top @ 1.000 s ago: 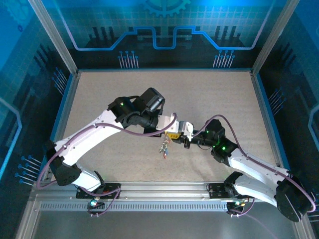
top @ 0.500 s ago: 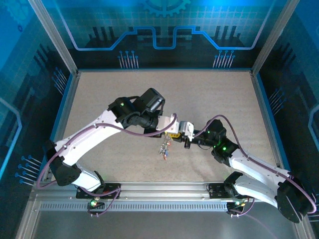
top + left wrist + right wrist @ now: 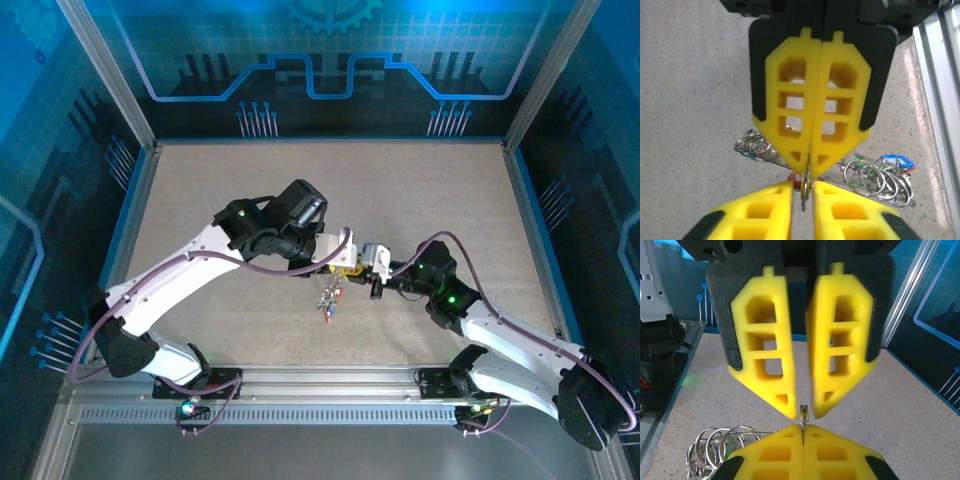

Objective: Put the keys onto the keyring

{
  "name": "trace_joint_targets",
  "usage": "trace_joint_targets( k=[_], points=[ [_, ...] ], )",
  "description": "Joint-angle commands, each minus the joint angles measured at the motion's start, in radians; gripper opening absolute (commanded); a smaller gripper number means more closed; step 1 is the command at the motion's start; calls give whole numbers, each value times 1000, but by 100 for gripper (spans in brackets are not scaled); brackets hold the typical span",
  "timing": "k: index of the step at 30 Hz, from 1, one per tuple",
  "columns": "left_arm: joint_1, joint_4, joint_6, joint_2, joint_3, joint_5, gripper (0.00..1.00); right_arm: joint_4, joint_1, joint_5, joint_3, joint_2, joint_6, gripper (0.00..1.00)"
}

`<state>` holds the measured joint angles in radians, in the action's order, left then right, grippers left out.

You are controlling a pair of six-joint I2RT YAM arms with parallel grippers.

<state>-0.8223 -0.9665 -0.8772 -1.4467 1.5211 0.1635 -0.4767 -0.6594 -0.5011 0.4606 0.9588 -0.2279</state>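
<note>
We see the left arm (image 3: pixel 190 265) rising from its base at the near left corner of the beige speckled surface (image 3: pixel 420 190). It bends at a high elbow and reaches rightward toward the middle, its wrist turned so the fingers point mostly down, tilted a little toward the other arm. The right arm (image 3: pixel 500 330) sweeps in low from the near right corner, its forearm angled leftward, so that the two sets of fingers meet tip to tip over the middle of the surface, somewhat nearer its near edge than its far one. In the right wrist view, the right gripper has its yellow latticed plastic fingers pressed flat together. They pinch a thin silver metal ring (image 3: pixel 804 182), seen edge-on, which juts out past their tips. In the left wrist view, the left gripper has its matching yellow fingers parted by a narrow gap. The ring's free edge sits in that gap, and we cannot tell whether either finger touches it. The small silver metal keys with coloured plastic tags (image 3: pixel 328 297) hang as one bunch just below the meeting fingers, with loops of wire ring fanned out to either side, a blue tag (image 3: pixel 895 161) among them and bits of red and green. Whether the pinched ring is the keyring itself we cannot tell.
</note>
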Motion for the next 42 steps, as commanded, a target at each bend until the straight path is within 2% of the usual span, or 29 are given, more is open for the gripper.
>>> trace_joint_targets(
  k=[1,7,11,15,17,20,29,31,35,37,39,42],
  points=[
    [29,112,59,95,-70,45,34,-99,-1,13,-21,-37,23,0],
    [71,308,142,231,-255,139,36,-173,0,12,-30,-49,48,0],
    [78,414,177,265,-329,173,35,-200,1,4,-27,-49,64,0],
    [80,459,191,266,-364,191,32,-209,1,4,-20,-51,71,0],
    [81,489,203,267,-379,199,21,-212,1,1,-16,-47,76,0],
    [82,523,217,271,-397,213,17,-229,1,1,-16,-39,88,0],
    [83,576,254,259,-425,256,19,-286,1,-5,-16,-25,115,0],
    [86,592,262,259,-432,274,16,-292,1,-5,-17,-25,116,0],
    [95,573,253,268,-424,274,1,-207,1,-6,-2,-36,74,0],
    [98,529,222,272,-403,247,0,-117,1,-7,13,-51,26,1],
    [98,466,197,261,-362,193,0,-10,2,-13,33,-63,-29,9],
    [89,289,137,210,-246,118,0,124,1,-7,59,-71,-86,19]
  ],
)
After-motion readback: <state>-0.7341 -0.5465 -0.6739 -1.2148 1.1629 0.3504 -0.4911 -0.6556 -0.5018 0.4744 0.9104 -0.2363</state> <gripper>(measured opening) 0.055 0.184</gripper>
